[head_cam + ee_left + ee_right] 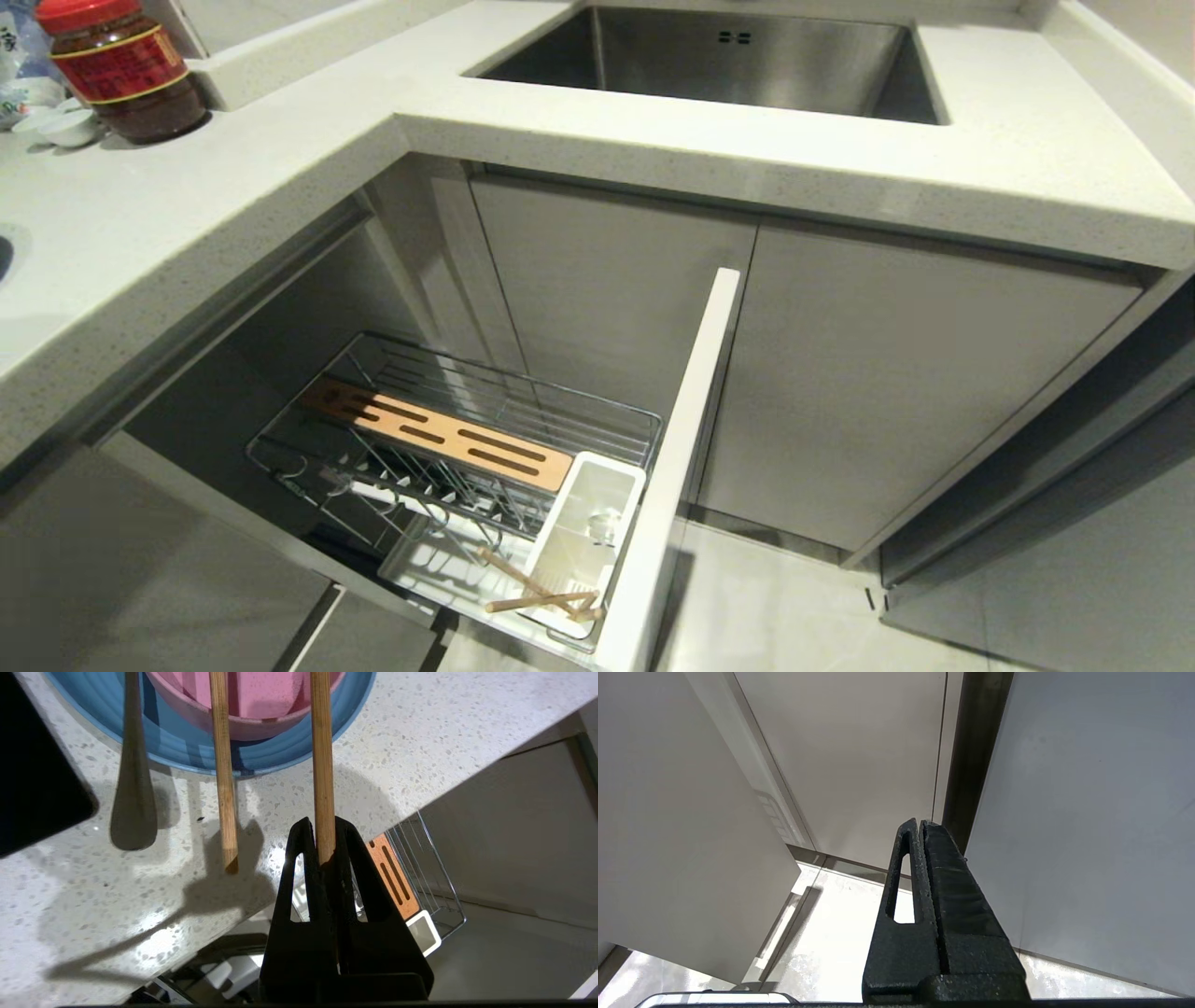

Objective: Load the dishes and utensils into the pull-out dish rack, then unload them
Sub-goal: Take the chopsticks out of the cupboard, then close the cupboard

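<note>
In the left wrist view my left gripper (pixel 321 823) is shut on the end of one wooden chopstick (pixel 322 765), above the counter's edge. The stick's far end reaches over the pink bowl (pixel 266 704), which sits in the light-blue plate (pixel 187 751). A second chopstick (pixel 223 788) and a metal utensil handle (pixel 133 807) lean from the dishes onto the counter. The pull-out dish rack (pixel 560 411) stands open below, with its wood board (pixel 439 434) and white bin (pixel 583 523). Two chopsticks (pixel 537 597) lie in it by the bin. My right gripper (pixel 920 823) hangs shut and empty near cabinet fronts.
The rack's white cabinet front (pixel 672 467) juts out toward me. A steel sink (pixel 728 56) is set in the counter behind. A red-lidded jar (pixel 126 65) and small white dishes (pixel 65 126) stand at the far left. A dark panel (pixel 32 779) lies beside the plate.
</note>
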`<state>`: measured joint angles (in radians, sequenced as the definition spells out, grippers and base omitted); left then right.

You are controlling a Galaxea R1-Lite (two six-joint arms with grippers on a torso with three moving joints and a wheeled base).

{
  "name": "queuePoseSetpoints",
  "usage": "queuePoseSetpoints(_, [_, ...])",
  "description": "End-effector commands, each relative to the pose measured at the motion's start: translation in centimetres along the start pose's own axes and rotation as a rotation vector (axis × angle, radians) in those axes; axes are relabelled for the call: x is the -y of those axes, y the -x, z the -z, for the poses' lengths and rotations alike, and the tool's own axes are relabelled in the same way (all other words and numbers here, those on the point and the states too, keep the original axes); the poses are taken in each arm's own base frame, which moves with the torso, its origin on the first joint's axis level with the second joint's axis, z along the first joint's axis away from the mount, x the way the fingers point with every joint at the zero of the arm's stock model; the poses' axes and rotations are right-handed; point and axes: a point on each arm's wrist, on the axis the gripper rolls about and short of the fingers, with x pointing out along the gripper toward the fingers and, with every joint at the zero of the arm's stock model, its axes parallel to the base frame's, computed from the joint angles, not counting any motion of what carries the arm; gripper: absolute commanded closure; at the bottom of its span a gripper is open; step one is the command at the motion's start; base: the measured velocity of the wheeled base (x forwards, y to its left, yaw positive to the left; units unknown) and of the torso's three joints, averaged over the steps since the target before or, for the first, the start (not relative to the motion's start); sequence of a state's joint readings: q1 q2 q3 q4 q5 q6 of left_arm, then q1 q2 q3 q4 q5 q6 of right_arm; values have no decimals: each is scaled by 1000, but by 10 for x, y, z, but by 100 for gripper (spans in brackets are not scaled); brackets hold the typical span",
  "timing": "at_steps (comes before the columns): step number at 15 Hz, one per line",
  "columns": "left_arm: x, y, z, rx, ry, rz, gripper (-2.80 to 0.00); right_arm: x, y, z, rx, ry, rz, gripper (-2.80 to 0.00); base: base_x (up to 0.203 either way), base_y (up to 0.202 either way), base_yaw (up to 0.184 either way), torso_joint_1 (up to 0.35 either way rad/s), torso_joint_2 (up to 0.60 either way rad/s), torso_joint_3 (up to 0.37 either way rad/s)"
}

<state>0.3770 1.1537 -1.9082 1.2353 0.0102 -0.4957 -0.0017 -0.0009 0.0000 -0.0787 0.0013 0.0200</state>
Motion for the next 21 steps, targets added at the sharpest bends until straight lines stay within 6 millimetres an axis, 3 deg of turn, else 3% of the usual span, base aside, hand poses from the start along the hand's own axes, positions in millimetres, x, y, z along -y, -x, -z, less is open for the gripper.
queuePoseSetpoints(1, [2,-16,-5,-38,14,-30,0,0,-1,7,-24,0,0,0,0,0,0,0,0,0])
queuePoseSetpoints(10, [2,-34,-10,-65,29,-79,0,0,-1,7,-24,0,0,0,0,0,0,0,0,0])
queuePoseSetpoints(21, [3,-37,-13,-38,32,-68,0,0,-1,7,-24,0,0,0,0,0,0,0,0,0])
